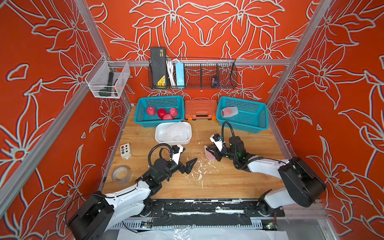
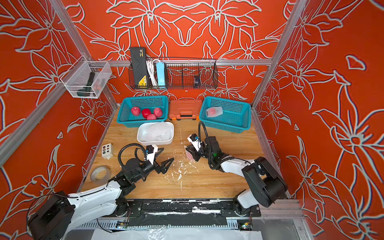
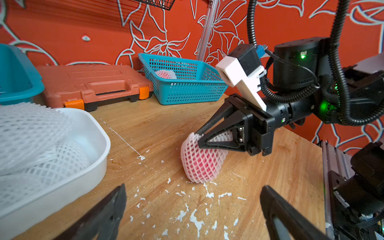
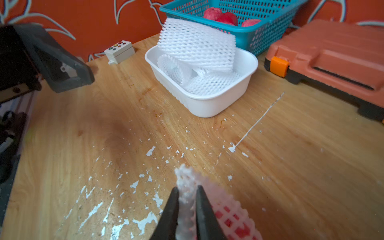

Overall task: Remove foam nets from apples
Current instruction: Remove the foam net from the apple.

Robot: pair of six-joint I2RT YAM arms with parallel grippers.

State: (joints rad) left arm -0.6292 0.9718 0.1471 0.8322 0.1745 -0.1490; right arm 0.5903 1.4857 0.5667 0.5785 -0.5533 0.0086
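Observation:
An apple in a white foam net [image 1: 209, 154] [image 3: 202, 164] lies on the wooden table. My right gripper [image 1: 208, 150] [image 4: 187, 190] is shut on that net's bunched upper edge [image 4: 186, 176], and red skin [image 4: 232, 221] shows through the mesh. My left gripper [image 1: 190, 153] [image 3: 193, 188] stands open a short way left of it, with nothing between its fingers. Several bare red apples [image 1: 162, 113] sit in the left teal basket [image 1: 139, 116]. Another netted apple [image 1: 229, 111] lies in the right teal basket [image 1: 259, 122]. Empty foam nets [image 1: 174, 132] fill the white tray [image 1: 188, 124].
An orange tool case [image 1: 200, 109] stands between the two baskets at the back. A small button box [image 1: 125, 150] and a tape roll [image 1: 121, 174] lie near the table's left edge. White flakes [image 1: 199, 172] litter the middle of the table.

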